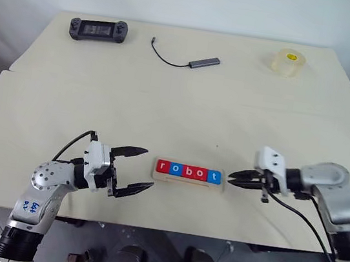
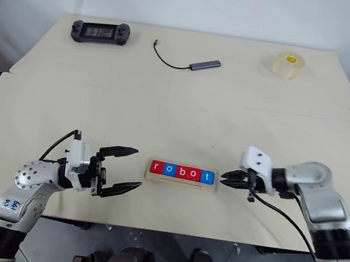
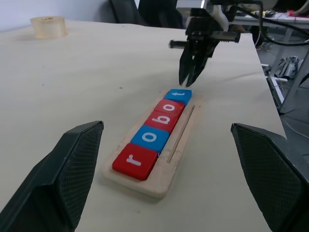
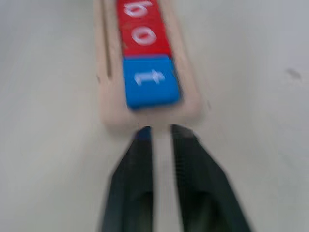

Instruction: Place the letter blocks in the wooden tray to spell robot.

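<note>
Gaping wide, the left pincer point(image 1: 131, 172) holds nothing; right pincer point(image 1: 239, 177), nearly closed, empty, beside the pale wooden tray point(image 1: 187, 181). Red and blue letter blocks point(image 1: 189, 171): light, rigid, slick; pinch opposite edges.

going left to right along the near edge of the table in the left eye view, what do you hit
left gripper → wooden tray with the letter blocks spelling robot → right gripper

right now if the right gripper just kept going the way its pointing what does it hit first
Most likely the right-hand end of the wooden tray, at the blue t block. The right gripper points straight at that end from just beside it, jaws slightly apart and holding nothing. Its height over the table is hard to judge.
</note>
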`<state>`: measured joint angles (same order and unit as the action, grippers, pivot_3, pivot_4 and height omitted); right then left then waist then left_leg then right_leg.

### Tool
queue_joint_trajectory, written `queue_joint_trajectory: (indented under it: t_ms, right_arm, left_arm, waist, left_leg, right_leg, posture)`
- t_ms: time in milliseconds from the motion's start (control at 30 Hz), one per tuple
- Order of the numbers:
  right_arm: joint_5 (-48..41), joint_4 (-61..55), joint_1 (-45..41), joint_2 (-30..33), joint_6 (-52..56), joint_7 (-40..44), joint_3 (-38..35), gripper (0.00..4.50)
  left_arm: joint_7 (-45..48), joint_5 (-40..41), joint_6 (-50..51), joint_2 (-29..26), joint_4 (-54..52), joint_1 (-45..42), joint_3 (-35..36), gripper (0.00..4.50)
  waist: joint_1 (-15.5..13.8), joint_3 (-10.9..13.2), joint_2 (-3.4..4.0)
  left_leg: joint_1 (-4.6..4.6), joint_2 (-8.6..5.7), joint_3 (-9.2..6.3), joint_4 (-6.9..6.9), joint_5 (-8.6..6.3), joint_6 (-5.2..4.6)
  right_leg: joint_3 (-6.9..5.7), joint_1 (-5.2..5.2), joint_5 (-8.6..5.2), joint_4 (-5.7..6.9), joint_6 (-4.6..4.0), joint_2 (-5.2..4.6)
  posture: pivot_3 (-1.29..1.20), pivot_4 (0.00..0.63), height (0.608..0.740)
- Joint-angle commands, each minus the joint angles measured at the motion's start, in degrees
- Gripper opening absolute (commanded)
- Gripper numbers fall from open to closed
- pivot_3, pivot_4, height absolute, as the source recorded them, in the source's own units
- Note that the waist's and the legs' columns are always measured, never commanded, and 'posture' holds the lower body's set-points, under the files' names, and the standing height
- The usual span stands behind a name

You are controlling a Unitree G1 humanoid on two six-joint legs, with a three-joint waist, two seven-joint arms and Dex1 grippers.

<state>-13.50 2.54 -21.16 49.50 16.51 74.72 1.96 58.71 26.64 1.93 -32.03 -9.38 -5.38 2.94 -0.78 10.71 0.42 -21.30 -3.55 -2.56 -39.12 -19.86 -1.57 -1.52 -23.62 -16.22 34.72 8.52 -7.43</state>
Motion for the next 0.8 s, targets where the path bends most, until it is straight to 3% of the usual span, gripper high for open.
queue_joint_trajectory:
  t_ms: [33, 267, 433, 533, 800]
  right_arm:
    - [-1.63, -2.76, 3.75, 1.72, -2.90, -1.90, -5.47, 2.02]
    - [-5.34, -10.05, 8.04, 1.24, 1.41, -3.58, -6.56, 4.47]
    - [-7.40, -13.82, 7.50, 1.36, 6.84, -3.52, -3.86, 4.47]
    - [-6.76, -14.69, 6.64, 0.45, 6.89, -3.97, -1.54, 3.86]
    - [-6.57, -15.42, 3.06, -0.99, 8.63, -3.06, 4.15, 1.04]
  left_arm:
    - [1.13, 0.97, -1.25, -1.38, -0.51, 0.93, 2.69, 4.50]
    - [2.91, 1.31, -1.58, -1.81, 0.90, 0.78, 3.52, 4.50]
    - [3.64, 1.22, -1.55, -1.47, 1.54, 0.04, 3.46, 4.50]
    - [3.83, 1.19, -1.49, -1.24, 1.69, -0.22, 3.28, 4.50]
    - [3.42, 1.08, -0.83, -0.72, 0.54, -0.22, 2.68, 4.50]
  waist:
    - [-0.09, 0.00, 0.00]
    - [0.06, 0.00, 0.00]
    - [-0.13, 0.00, 0.00]
    - [-0.37, 0.00, 0.00]
    - [-0.49, 0.00, 0.00]
  left_leg:
    - [0.00, 0.00, 0.00, 0.00, 0.00, 0.00]
    - [0.06, 0.04, 0.06, 0.00, 0.00, 0.00]
    - [0.06, 0.03, 0.05, 0.00, 0.00, 0.00]
    - [0.06, 0.02, 0.05, -0.01, 0.00, 0.00]
    - [0.06, 0.02, 0.04, -0.01, 0.00, 0.00]
  right_leg:
    - [0.00, 0.00, 0.00, 0.00, 0.00, 0.01]
    - [0.07, 0.00, 0.00, -0.04, 0.00, 0.02]
    - [0.07, 0.01, 0.00, -0.08, 0.00, 0.00]
    - [0.07, 0.01, 0.00, -0.09, 0.00, 0.00]
    - [0.05, 0.01, 0.00, -0.10, -0.01, 0.00]
  posture:
    - [0.00, 0.150, 0.740]
    - [0.00, 0.150, 0.740]
    - [0.00, 0.150, 0.740]
    - [0.00, 0.150, 0.740]
    - [0.00, 0.150, 0.740]
